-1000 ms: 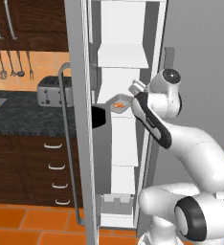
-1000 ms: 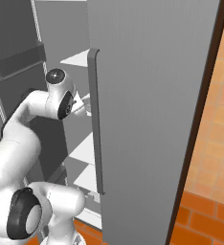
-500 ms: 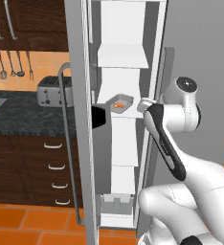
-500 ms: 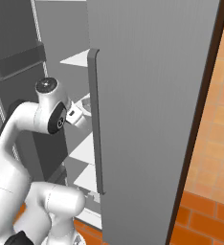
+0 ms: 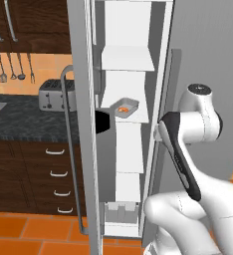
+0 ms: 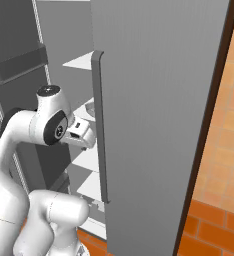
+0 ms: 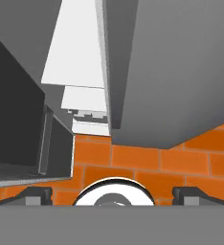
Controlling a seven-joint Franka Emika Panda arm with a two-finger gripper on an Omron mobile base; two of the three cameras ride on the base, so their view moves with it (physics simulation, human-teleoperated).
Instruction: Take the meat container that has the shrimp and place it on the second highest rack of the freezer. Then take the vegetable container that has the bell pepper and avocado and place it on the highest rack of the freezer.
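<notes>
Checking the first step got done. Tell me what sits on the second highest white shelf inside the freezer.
A shallow grey tray rests on the second highest white shelf, holding a small orange-pink shrimp. The shelf's back part is visible below the shelf above; the open gripper is outside the compartment, empty.

1. The claw, on the white arm, sits at the edge of the grey freezer door.
2. White shelves lie above, behind and below the claw.
3. Orange tiled floor lies below, to its right.
</notes>
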